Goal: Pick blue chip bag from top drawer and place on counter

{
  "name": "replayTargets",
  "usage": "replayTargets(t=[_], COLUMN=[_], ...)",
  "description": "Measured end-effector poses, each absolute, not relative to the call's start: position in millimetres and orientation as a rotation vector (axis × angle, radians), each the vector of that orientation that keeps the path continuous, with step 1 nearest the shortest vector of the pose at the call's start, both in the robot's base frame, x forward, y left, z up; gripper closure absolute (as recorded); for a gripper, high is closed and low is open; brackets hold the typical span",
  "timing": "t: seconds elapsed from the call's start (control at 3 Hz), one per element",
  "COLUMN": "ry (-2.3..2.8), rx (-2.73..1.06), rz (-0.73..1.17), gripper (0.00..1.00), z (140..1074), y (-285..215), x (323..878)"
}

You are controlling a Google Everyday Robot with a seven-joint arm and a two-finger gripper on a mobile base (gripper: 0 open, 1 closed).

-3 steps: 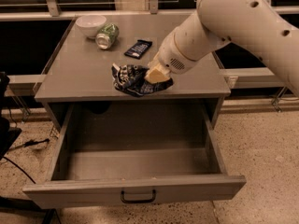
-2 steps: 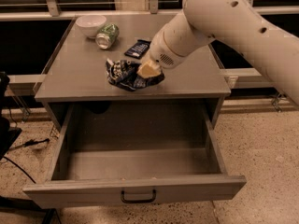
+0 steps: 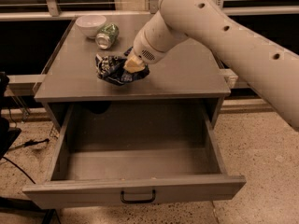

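The blue chip bag [image 3: 111,70], crumpled dark foil with pale markings, is at the counter [image 3: 187,76], left of its middle and near the front edge, low on or just over the surface. My gripper [image 3: 132,66] comes down from the upper right and is shut on the bag's right side; a pale fingertip [image 3: 134,64] shows against the foil. The top drawer [image 3: 135,188] is pulled fully out below, with a black handle [image 3: 138,198] on its front panel, and nothing shows inside it.
A white bowl [image 3: 91,24] and a green can [image 3: 107,35] lying on its side sit at the counter's back left. My large pale arm [image 3: 219,31] crosses the counter's back right. A dark object [image 3: 5,125] and cables lie on the floor at left.
My gripper has carried the chip bag leftward across the counter. The arm now covers the small dark wrapper that showed behind the bag before.
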State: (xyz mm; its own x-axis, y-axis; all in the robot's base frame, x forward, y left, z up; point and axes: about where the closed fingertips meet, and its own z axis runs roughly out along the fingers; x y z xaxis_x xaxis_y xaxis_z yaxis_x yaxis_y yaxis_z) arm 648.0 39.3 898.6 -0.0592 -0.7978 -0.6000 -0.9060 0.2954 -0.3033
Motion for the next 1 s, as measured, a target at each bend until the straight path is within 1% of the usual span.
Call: replayTargets(t=[0.33, 1.0], ry=[1.870, 1.870], rx=[-1.527, -1.527], rz=[0.200, 0.200], gripper=[0.81, 0.35], z=[898.4, 898.4], y=[41.7, 41.8], x=[648.0, 648.0])
